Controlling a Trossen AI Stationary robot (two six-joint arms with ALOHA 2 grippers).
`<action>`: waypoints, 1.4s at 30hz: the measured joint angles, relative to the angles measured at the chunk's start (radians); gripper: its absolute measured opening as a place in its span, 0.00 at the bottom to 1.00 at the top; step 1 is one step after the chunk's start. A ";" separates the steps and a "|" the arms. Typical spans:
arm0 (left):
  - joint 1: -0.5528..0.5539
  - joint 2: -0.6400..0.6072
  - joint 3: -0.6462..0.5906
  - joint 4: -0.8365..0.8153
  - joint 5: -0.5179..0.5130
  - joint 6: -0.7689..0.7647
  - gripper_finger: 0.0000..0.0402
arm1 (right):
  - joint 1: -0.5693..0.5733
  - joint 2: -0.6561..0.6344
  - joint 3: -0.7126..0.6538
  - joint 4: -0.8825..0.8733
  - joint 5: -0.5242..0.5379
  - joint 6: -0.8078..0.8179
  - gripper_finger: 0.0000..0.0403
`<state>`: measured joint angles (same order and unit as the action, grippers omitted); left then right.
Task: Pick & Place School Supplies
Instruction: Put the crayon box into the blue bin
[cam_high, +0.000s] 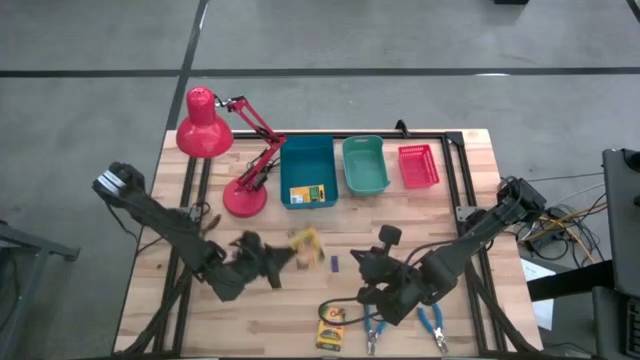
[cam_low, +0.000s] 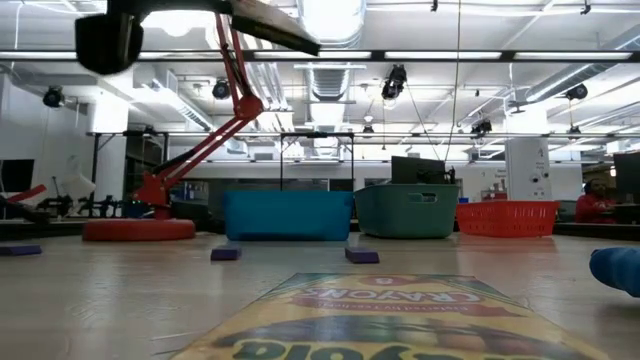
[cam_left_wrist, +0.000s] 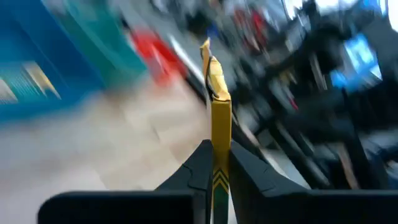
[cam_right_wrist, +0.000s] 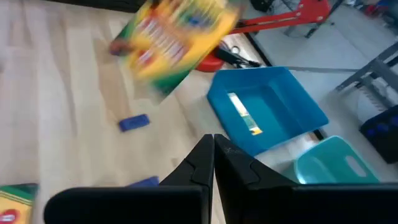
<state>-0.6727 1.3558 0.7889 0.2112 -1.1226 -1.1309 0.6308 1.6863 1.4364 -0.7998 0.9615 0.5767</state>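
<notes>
A lab: ceiling light strips (cam_low: 420, 55), exposed ducts (cam_low: 335, 80), concrete floor (cam_high: 400, 40).

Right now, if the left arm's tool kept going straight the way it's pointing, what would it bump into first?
Probably the right tool. The left tool, shut on a crayon box, points across the table toward the right arm. A purple block lies between, maybe under its path; heights are unclear.

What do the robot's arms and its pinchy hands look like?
Both arms are dark, nearly black, built from jointed segments. The left arm has a pale grey block at its base end. Each gripper, the left gripper and the right gripper, has two flat, tapered black fingers on a wide black bar.
</notes>
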 joint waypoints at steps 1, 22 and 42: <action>0.008 -0.018 0.002 -0.005 -0.039 0.039 0.09 | 0.000 -0.008 -0.006 -0.010 0.008 0.000 0.02; 0.379 -0.076 -0.004 -0.076 0.033 0.496 0.09 | -0.003 -0.279 -0.273 -0.027 0.040 0.108 0.02; 0.662 0.148 -0.012 -0.137 0.297 0.603 0.09 | -0.074 -0.362 -0.427 0.030 0.063 0.220 0.02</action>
<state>-0.0108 1.5033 0.7769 0.0741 -0.8259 -0.5278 0.5568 1.3243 1.0092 -0.7694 1.0248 0.7970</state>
